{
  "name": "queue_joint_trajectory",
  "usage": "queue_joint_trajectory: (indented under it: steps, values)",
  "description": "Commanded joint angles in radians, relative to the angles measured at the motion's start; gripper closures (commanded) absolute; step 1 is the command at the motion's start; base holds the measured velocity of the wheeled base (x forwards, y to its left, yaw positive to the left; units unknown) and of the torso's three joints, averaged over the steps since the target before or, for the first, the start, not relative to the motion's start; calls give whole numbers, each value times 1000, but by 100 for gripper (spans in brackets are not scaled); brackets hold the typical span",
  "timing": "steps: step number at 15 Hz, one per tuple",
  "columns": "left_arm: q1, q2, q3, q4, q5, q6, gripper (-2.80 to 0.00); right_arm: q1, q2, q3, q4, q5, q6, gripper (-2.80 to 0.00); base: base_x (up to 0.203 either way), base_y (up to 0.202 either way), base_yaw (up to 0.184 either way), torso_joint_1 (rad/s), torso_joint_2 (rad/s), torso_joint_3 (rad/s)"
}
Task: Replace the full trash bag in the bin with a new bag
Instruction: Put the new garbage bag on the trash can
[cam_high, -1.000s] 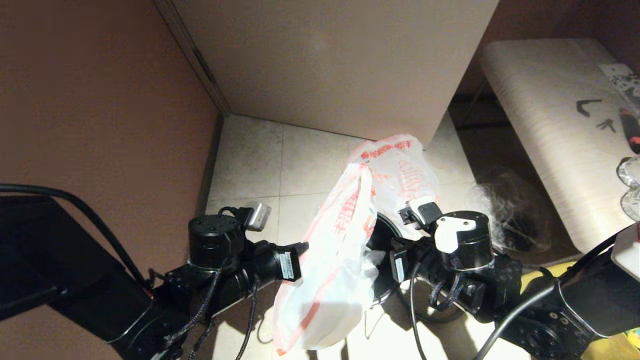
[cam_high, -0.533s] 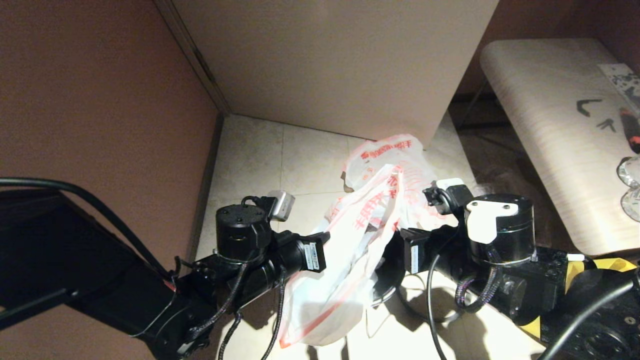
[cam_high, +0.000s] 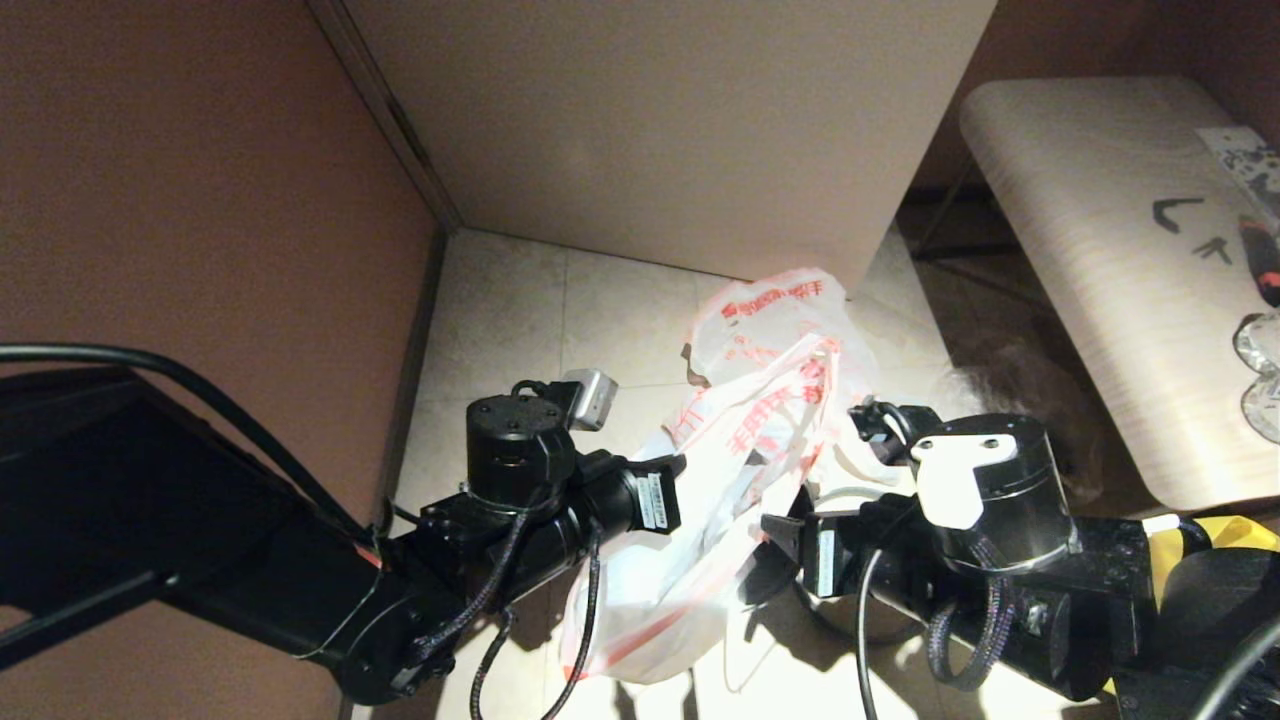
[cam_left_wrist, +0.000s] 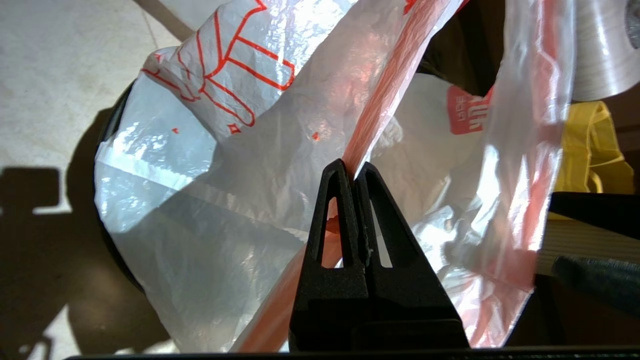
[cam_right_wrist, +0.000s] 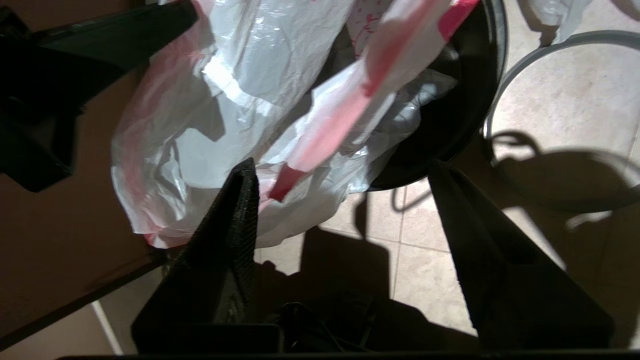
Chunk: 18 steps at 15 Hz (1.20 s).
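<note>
The left gripper (cam_left_wrist: 354, 172) has its jaws clamped together on a red handle strip of the new bag (cam_high: 690, 520), holding it up just left of the bin (cam_right_wrist: 452, 120). The new bag hangs limp from that grip, its lower part draping over the bin's near edge and down toward the floor (cam_high: 520, 310). Behind the bin, against the pale cabinet (cam_high: 680, 130), sits the full trash bag (cam_high: 775, 310), bulging, with its red text band on top. The right gripper (cam_right_wrist: 345, 172) hovers just right of the hanging bag, jaws spread wide apart, holding nothing. The grey ring (cam_right_wrist: 565, 40) lies on the floor beside the bin.
</note>
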Motion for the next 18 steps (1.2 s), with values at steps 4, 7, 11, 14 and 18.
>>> queue_joint_trajectory:
  steps: [4,7,11,14,18]
  values:
    - [-4,9,-7,-6,8,-6,0,27,16,-40,80,21,86,-280,0,0,0,0,0,0]
    - [-5,5,-21,-7,8,-36,0,31,92,-85,111,35,131,-280,0,0,0,0,0,0]
    - [-4,-1,-18,-10,8,-50,0,33,214,-167,113,27,154,-280,0,0,0,0,0,0]
    - [-5,-18,-18,-10,7,-54,0,34,277,-195,115,23,174,0,0,0,0,0,0,0]
    - [-2,-24,-16,-9,8,-55,0,27,315,-208,115,17,172,0,0,0,0,0,0,0]
